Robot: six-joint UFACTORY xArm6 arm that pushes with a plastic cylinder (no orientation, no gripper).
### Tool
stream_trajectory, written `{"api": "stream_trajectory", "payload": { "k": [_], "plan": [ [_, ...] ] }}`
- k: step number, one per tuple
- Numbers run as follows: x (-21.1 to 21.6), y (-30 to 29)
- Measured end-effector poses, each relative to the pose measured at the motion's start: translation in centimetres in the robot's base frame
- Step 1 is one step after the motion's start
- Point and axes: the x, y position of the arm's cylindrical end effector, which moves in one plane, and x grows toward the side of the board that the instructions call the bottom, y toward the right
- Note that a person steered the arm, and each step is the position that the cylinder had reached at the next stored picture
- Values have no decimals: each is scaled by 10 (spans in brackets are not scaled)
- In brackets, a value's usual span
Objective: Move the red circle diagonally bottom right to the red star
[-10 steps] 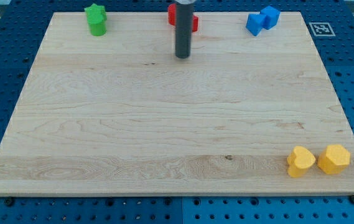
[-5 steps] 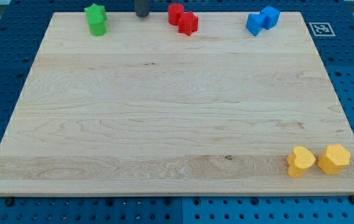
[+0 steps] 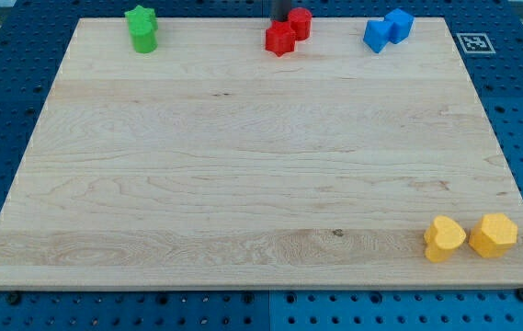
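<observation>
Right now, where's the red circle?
The red circle sits at the view's top edge, centre, touching the red star's upper right; my tip is just left of it.

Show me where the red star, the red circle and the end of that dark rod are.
red star (image 3: 279,39): camera view, on its top face.
red circle (image 3: 301,22): camera view, on its top, touching the star's upper right.
my tip (image 3: 278,20): camera view, the rod's lowest visible end, just left of the circle.

Pale wooden board (image 3: 243,165) on blue pegboard (image 3: 4,110).
</observation>
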Motion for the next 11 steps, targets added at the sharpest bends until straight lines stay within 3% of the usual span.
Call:
{"api": "stream_trajectory", "payload": {
  "k": [3, 4, 7, 11],
  "plan": [
    [1, 58],
    [20, 58],
    [176, 75],
    [172, 154]
  ]
}}
